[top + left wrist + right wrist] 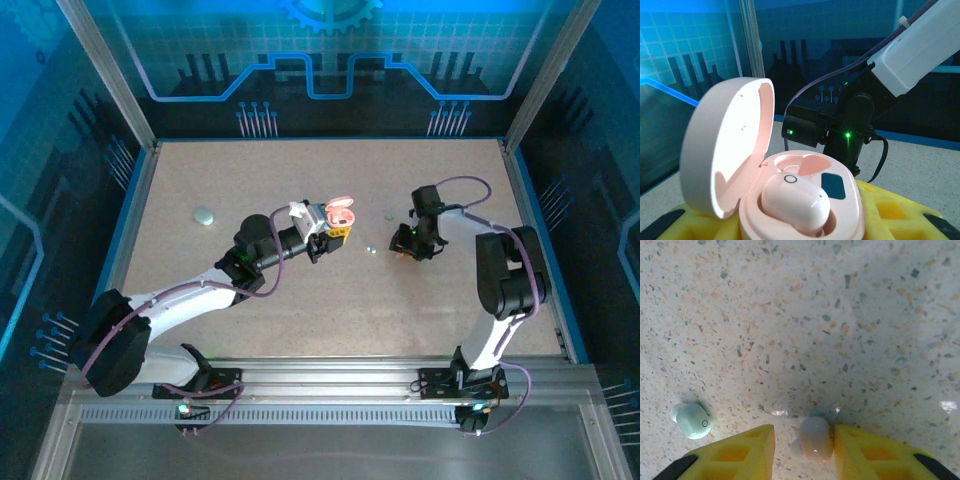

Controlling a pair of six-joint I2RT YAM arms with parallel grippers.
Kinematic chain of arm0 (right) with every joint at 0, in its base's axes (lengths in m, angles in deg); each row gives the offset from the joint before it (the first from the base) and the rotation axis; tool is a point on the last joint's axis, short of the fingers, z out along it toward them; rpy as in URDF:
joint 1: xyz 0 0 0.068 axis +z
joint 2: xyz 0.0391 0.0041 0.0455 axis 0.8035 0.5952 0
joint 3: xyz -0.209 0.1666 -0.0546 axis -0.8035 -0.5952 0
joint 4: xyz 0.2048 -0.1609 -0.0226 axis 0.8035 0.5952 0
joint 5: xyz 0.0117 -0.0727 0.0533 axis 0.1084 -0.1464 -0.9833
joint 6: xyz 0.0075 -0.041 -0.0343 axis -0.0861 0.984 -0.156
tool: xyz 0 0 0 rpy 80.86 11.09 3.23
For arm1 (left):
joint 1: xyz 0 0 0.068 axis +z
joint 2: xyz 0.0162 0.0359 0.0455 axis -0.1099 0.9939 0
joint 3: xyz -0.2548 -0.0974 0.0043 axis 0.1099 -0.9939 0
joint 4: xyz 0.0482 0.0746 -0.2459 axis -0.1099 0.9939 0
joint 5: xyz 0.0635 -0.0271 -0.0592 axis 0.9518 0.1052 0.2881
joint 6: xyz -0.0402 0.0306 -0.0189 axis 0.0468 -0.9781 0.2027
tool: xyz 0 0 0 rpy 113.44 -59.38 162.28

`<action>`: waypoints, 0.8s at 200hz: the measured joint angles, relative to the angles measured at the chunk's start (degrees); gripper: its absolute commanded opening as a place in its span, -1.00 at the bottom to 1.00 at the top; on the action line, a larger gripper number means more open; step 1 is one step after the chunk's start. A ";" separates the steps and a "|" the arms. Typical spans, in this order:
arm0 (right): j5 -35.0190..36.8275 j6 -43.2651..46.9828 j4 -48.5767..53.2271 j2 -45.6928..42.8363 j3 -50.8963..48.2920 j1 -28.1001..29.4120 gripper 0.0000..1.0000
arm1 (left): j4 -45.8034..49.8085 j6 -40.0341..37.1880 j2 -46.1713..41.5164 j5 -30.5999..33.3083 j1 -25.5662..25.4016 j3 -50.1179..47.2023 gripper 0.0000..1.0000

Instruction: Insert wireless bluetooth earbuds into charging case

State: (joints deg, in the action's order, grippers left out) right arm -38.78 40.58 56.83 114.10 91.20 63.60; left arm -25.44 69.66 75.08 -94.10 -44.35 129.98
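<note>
Case held open, bud bracketed

Left arm stretches from lower left to centre of top view; left gripper (333, 231) clamps pink case (341, 210), lid up. Right arm folds back on itself at right, right gripper (405, 243) pointing down at table (250, 300). Left wrist cam adds: one pink earbud (796, 202) seated, w/ an unfilled well beside it. Right wrist cam adds: yellow fingers (740, 452) spread either side of whitish earbud (816, 437) on the surface, gap on its left; mint earbud (692, 420) lower left.
</note>
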 measured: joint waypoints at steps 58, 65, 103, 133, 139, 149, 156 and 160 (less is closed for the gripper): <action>-1.57 2.84 -0.04 1.46 1.55 0.46 -0.38 | 0.48 0.02 0.00 0.00 0.00 0.00 -0.36; -1.79 3.06 -0.02 1.46 1.57 0.66 -0.37 | 0.48 0.02 0.00 0.00 0.00 0.00 -0.36; -3.54 4.35 0.31 1.46 2.03 1.77 -0.35 | 0.50 0.02 0.00 -0.02 0.00 0.00 -0.36; -3.67 5.33 0.87 1.46 2.84 3.02 -0.33 | 0.48 0.02 0.00 0.00 0.00 0.00 -0.36; -3.78 5.49 1.03 1.46 3.06 3.13 -0.33 | 0.48 0.02 0.00 0.00 0.00 0.00 -0.36; -3.93 5.86 1.07 1.46 3.32 3.34 -0.33 | 0.48 0.02 0.02 0.00 0.00 0.00 -0.36; -3.96 5.95 1.16 1.46 3.52 3.45 -0.33 | 0.48 0.02 0.00 0.00 0.00 0.00 -0.36; -3.98 6.05 1.27 1.46 3.65 3.52 -0.33 | 0.48 0.02 0.00 0.00 0.00 0.00 -0.36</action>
State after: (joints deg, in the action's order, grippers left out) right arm -42.76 46.63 58.09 115.57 94.85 67.12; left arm -24.96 69.68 75.08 -94.10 -44.35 129.98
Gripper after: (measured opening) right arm 0.336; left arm 0.404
